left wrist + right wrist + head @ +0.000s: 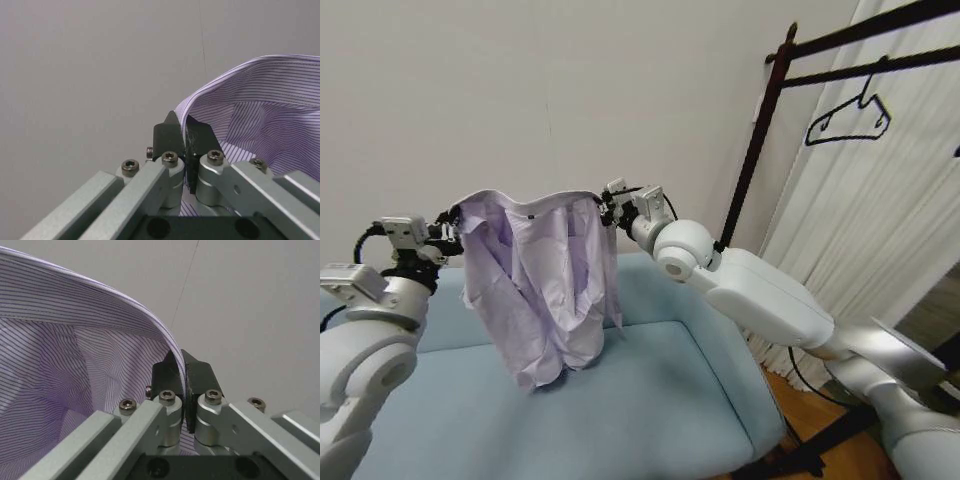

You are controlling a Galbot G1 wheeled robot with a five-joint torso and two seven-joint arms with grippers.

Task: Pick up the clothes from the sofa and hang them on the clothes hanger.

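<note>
Sofa (660,400) beneath suspended lilac shirt (545,280)

Head camera down onto sofa (660,400), wrist cameras tight behind left tool (184,126), right tool (181,361), sharing shirt (540,290)

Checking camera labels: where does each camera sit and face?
Head: on the robot's head, facing forward and down at the sofa, shirt and clothes rack; both arms show, left end effector and right end effector holding the shirt up.
Left wrist: on the left arm, facing along its fingers toward the wall; fingers shut on shirt edge.
Right wrist: likewise on the right arm.
Shared: all three see the shirt.
</note>
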